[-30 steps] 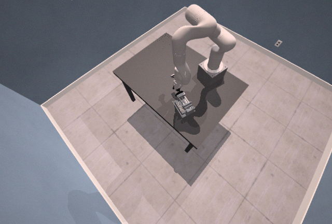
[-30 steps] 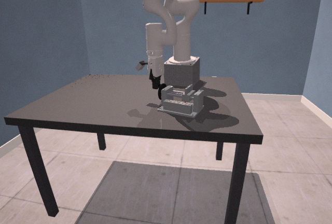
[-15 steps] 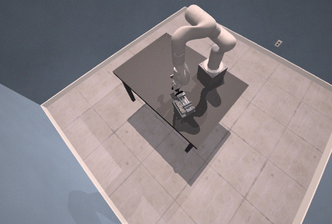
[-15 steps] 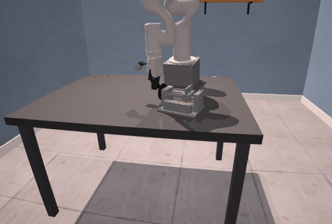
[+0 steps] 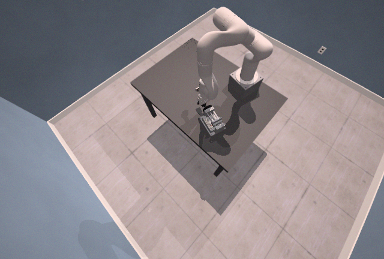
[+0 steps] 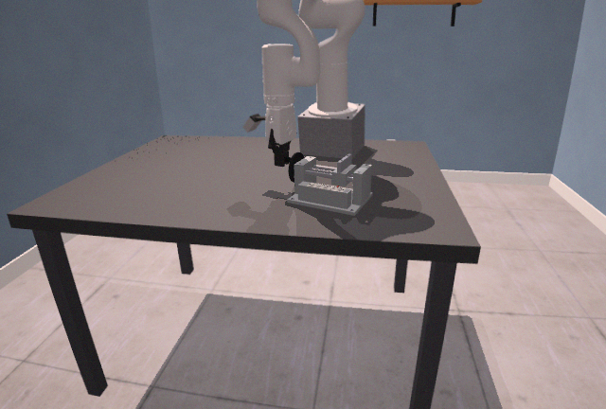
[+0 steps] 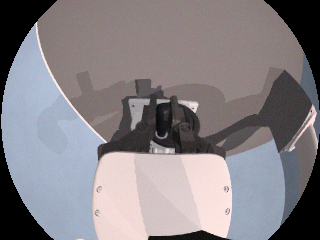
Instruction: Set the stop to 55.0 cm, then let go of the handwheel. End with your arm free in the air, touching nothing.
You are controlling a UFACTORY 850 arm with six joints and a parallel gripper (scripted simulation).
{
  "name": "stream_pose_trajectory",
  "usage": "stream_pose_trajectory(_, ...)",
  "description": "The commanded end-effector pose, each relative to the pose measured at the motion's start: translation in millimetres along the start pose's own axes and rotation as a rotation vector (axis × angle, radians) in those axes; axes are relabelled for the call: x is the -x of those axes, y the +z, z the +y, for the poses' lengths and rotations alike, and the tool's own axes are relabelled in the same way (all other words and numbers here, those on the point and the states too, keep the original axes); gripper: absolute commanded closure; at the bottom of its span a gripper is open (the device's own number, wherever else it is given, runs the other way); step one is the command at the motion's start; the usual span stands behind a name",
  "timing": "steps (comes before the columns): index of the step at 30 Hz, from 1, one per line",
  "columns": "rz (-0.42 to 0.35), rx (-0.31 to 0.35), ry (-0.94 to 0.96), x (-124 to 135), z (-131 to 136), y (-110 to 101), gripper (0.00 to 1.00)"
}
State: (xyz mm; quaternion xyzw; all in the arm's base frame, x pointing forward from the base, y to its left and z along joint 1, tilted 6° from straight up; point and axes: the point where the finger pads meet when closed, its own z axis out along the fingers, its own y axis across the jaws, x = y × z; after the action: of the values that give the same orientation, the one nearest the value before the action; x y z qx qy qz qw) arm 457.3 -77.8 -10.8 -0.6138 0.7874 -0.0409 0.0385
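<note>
The grey stop device (image 5: 212, 132) (image 6: 324, 195) stands on the table. Its black handwheel (image 6: 292, 170) (image 7: 194, 121) is on the end facing my gripper. The grey stop carriage (image 6: 344, 178) sits on the rods, nearer the end block away from the handwheel. The scale shows below it; the numbers are too small to read. My gripper (image 5: 203, 106) (image 6: 280, 162) (image 7: 163, 104) points down beside the wheel. It is shut on the wheel's black handle (image 7: 163, 122), which shows between the two fingers. Part of the wheel is hidden behind the fingers.
The dark table (image 5: 173, 73) (image 6: 170, 184) carries the device and the arm's grey base block (image 5: 243, 90) (image 6: 331, 133), which stands behind the device. An orange wall shelf (image 6: 423, 1) is at the back. The table's front edge runs in front of the device.
</note>
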Motion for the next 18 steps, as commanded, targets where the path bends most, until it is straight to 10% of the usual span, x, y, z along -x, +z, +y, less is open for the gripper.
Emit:
stream_pose_trajectory(1, 0.000, 0.001, 0.000, 0, -3, 2, 0.94)
stream_pose_trajectory(18, 0.000, 0.001, 0.000, 0, -14, 19, 0.94)
